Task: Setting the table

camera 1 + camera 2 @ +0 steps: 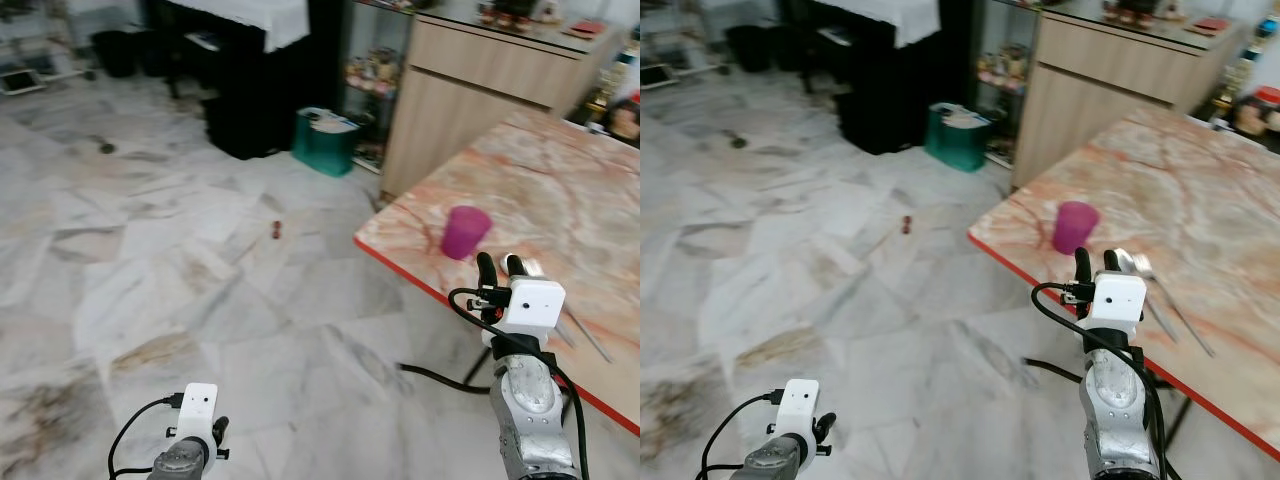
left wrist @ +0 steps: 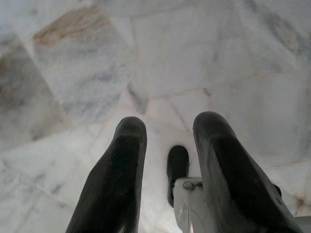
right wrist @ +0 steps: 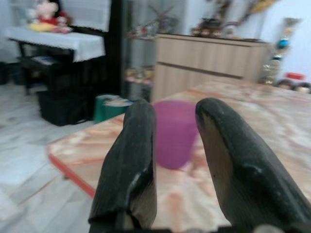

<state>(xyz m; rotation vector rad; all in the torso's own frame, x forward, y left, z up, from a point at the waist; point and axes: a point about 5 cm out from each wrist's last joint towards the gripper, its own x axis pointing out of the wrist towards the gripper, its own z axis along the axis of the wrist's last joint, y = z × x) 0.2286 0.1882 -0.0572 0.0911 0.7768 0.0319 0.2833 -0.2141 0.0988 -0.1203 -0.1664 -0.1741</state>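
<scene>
Purple plastic cup (image 1: 465,231) upright near marble table (image 1: 560,190) corner, right pincer (image 1: 500,268) gaping just before it, left pincer (image 2: 167,145) parted over floor.

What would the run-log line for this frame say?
phase: approach | right gripper: open, raised at table edge, aimed at purple plastic cup | metal spoon: on pink marble table | left gripper: open, low over floor

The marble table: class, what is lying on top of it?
On the marble table stand a purple cup and a spoon beside it. The right claw covers part of the near edge.
</scene>
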